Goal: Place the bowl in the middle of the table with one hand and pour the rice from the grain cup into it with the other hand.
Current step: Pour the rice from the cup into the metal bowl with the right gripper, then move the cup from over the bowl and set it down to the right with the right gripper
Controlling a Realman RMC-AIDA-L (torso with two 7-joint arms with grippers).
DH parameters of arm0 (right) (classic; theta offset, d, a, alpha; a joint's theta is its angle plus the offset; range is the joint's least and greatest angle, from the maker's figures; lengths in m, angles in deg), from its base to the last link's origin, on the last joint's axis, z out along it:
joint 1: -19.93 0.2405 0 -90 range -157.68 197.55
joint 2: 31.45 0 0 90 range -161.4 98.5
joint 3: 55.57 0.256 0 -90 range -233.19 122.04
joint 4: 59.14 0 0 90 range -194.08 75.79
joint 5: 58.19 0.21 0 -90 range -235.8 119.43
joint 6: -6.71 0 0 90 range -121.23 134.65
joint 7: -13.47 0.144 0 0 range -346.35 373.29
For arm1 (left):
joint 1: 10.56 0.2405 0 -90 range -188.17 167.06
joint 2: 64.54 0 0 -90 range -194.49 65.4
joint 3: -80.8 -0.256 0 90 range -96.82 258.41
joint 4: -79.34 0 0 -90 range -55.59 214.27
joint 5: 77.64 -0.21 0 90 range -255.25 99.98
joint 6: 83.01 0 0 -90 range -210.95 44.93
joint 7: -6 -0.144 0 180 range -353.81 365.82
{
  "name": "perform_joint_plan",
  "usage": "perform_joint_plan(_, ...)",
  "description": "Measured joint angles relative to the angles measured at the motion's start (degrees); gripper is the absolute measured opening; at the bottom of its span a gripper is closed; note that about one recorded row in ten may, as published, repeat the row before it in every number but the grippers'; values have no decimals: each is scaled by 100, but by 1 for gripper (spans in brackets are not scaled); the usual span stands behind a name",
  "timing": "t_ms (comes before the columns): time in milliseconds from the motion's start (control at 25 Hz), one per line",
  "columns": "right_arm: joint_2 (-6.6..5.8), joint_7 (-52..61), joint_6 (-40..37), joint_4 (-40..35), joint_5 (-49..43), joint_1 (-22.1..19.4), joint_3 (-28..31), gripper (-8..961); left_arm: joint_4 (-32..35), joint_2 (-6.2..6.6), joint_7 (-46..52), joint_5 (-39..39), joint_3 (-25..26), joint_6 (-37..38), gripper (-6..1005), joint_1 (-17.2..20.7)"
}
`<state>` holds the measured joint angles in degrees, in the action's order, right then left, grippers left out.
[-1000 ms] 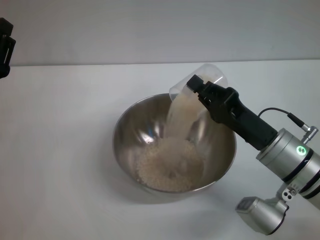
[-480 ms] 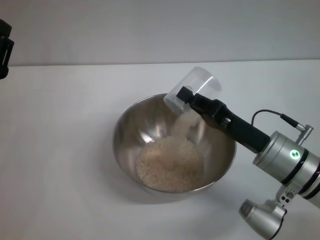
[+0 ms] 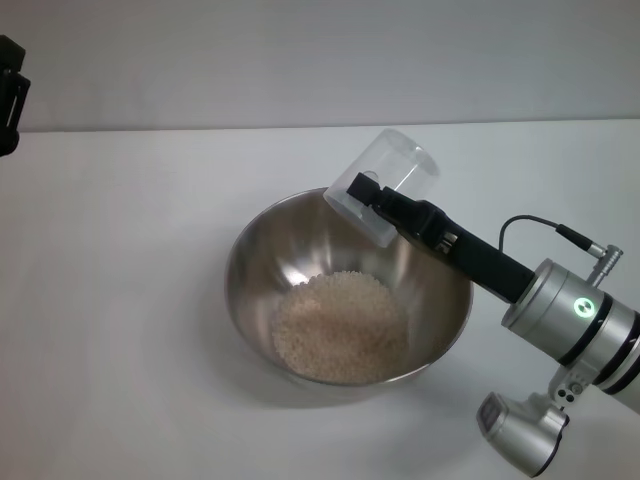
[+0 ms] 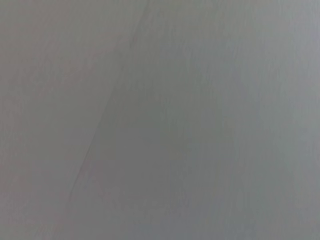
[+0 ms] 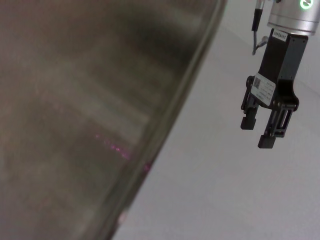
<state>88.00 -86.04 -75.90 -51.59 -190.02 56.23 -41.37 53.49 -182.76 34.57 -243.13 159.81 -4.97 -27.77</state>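
1. Nearest to us, at the lower right of the head view, we see the silver forearm of the right arm, running up and left to its black wrist.
2. In the lower middle of the frame the bowl (image 3: 350, 300) stands upright on the table (image 3: 120, 300), roughly at its centre.
3. Inside the bowl the rice (image 3: 342, 328) lies in a pale heap on the bottom, toward the near side.
4. Above the bowl's far right rim the right gripper (image 3: 372, 196) is clamped on the grain cup (image 3: 384, 184), its black fingers pressed against the cup's wall.
5. The cup is tipped over, its mouth pointing down and left toward the bowl; it looks clear and empty, and we see no grains falling from it.
6. In the right wrist view the bowl's wall (image 5: 75, 110) fills the left part of the frame, with the white tabletop beyond it.
7. Farthest off, at the upper left edge of the head view, the left gripper (image 3: 10, 95) hangs above the table, well apart from the bowl; in the right wrist view it (image 5: 260, 132) shows at the upper right, its fingers apart and holding nothing.
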Motion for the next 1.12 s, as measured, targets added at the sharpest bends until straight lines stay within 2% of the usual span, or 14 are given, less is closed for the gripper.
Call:
perform_joint_plan(200,1,231,-29,138,56,-81,229,19,0,0,0,0,0,-11,650,-8)
perform_joint_plan(320,2,1060,-70,652,71,-385,1074,19,15,0,0,0,13,-16,650,-12)
perform_joint_plan(360,2,1060,-70,652,71,-385,1074,19,15,0,0,0,13,-16,650,-12)
perform_joint_plan(400,5,1517,-166,929,75,-558,1377,19,27,0,0,-1,21,-15,650,-17)
perform_joint_plan(520,13,2383,-378,1415,78,-893,1728,19,34,2,0,0,32,-17,650,-19)
perform_joint_plan(560,13,2383,-378,1415,78,-893,1728,19,34,2,0,0,32,-17,650,-19)
perform_joint_plan(600,20,2984,-464,1746,102,-1142,1973,19,34,5,0,0,33,-20,650,-19)
perform_joint_plan(640,20,2984,-464,1746,102,-1142,1973,19,34,5,0,0,33,-20,650,-19)
perform_joint_plan(720,23,3551,-502,2089,236,-1409,2176,19,33,7,0,0,33,-19,650,-19)
perform_joint_plan(800,25,4391,-593,2520,819,-1736,2259,19,32,8,0,0,32,-14,650,-19)
perform_joint_plan(960,26,5129,-731,2681,1419,-1931,2216,19,3,24,0,0,29,5,650,8)
perform_joint_plan(1000,26,5674,-787,2776,1724,-2076,2191,19,1,25,0,0,30,15,650,11)
perform_joint_plan(1120,24,6535,-758,2797,1868,-2292,2169,19,0,33,0,0,29,50,650,24)
